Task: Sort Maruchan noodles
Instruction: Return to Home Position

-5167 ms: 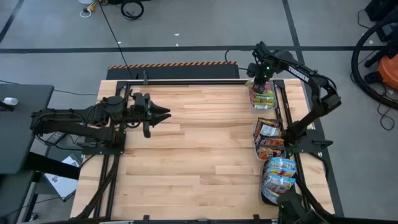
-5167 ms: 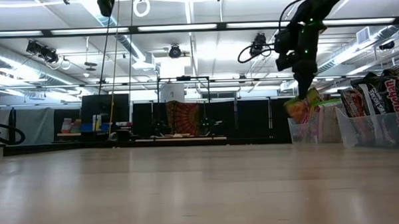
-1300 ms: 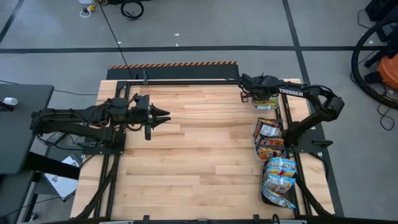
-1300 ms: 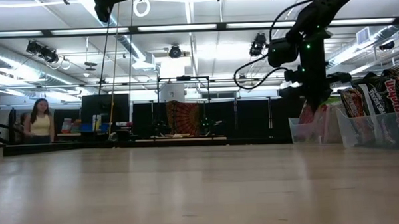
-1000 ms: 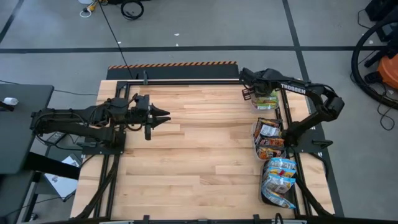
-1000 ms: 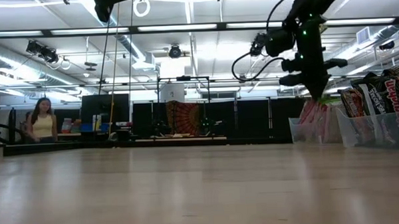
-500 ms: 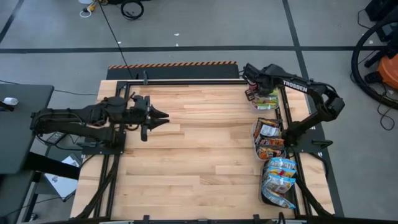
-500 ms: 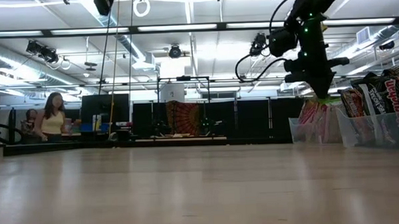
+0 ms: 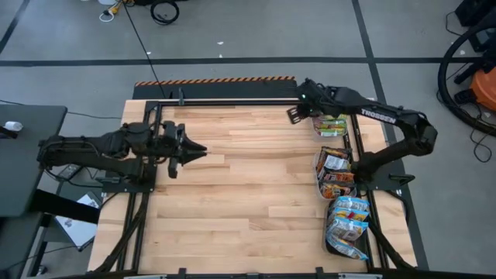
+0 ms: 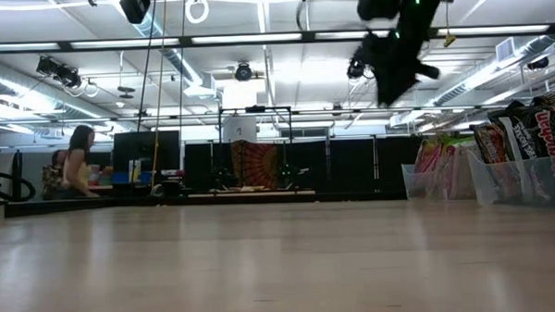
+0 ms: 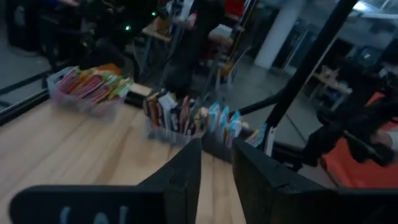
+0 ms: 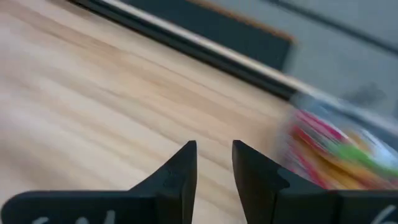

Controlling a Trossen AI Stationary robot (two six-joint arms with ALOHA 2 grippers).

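A lit workshop lies behind the pale wooden surface [image 9: 248, 201], most of it bare planks. The Maruchan noodles in view stand sorted along its right edge: green packets [image 9: 332, 124] in the far tray [image 11: 78, 102], dark brown packets [image 9: 335, 174] in the middle, pale blue packets [image 9: 347, 223] nearest.

Sorting looks finished, but the right arm is still at work beside the far tray. The right end effector [image 9: 293, 115] hangs raised just left of the far tray, fingers drawn close with a slim gap, holding nothing. The left end effector [image 9: 200, 149] waits at the left, fingers equally close, empty.

Moving the right arm over the trays calls for height, since packets stand proud of the tray rims. The black frame rail [image 9: 232, 101] runs close along the far edge; open room lies leftward.
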